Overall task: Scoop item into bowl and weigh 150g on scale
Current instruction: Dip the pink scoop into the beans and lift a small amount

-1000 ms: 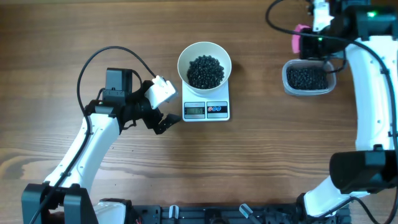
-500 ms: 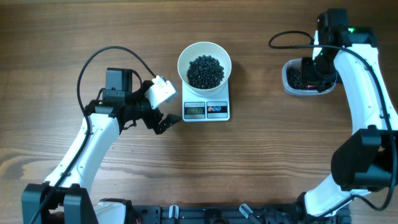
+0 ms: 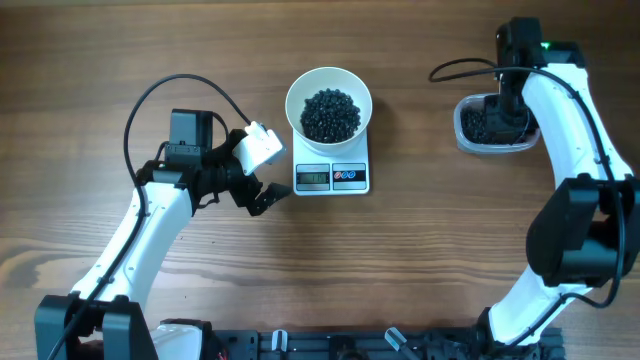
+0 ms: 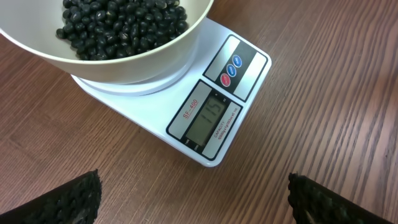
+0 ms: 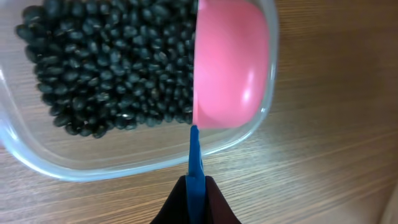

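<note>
The white bowl (image 3: 292, 100) stands on the scale (image 3: 331, 177), with a heap of the black beans (image 3: 330, 113) inside. In the left wrist view the bowl (image 4: 143, 59) and beans (image 4: 118, 25) fill the top left, and the scale (image 4: 211, 118) display reads 115. My left gripper (image 4: 196, 199) is open, low over the wood just left of the scale, holding nothing. My right gripper (image 5: 195, 193) is shut on the blue handle (image 5: 194, 155) of a pink scoop (image 5: 230, 62). The scoop sits on edge among the beans (image 5: 112, 68) in a clear container (image 5: 124, 165).
The clear container (image 3: 463, 135) of beans (image 3: 485, 125) stands at the back right, partly covered by the right arm (image 3: 560, 110). The left arm (image 3: 160, 220) reaches in from the front left. A black rail (image 3: 330, 345) lines the front edge.
The right arm came down from the back right corner and brought the pink scoop down into the clear container. The left arm, bowl and scale have not moved.
</note>
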